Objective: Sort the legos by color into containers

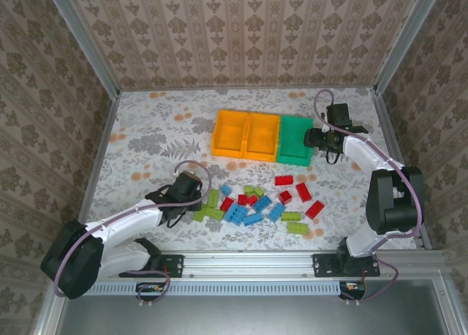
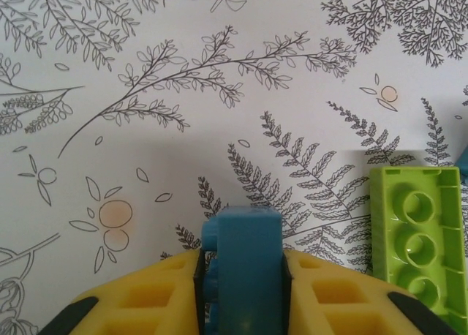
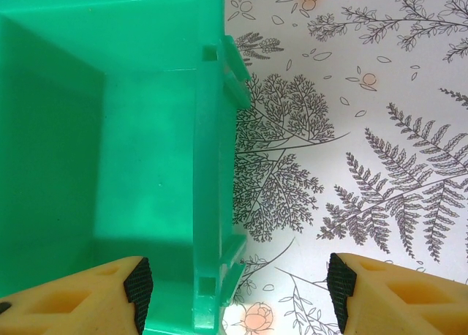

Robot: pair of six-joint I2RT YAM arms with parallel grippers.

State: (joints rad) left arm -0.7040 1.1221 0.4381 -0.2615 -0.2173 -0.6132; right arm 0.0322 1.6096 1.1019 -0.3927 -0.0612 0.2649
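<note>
Damask-papered walls [image 1: 241, 35] are enclosing floral-print tabletop [image 1: 146, 141] on three sides; aluminium posts [image 1: 82, 39] are standing at far corners.

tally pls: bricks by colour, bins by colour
Red bricks: 7
Green bricks: 7
Blue bricks: 6, one of them gripped in the left hand
Orange bins: 2
Green bin: 1
Total: 20 bricks, 3 bins. The middle pile is tight, so brick counts may be off by one.
</note>
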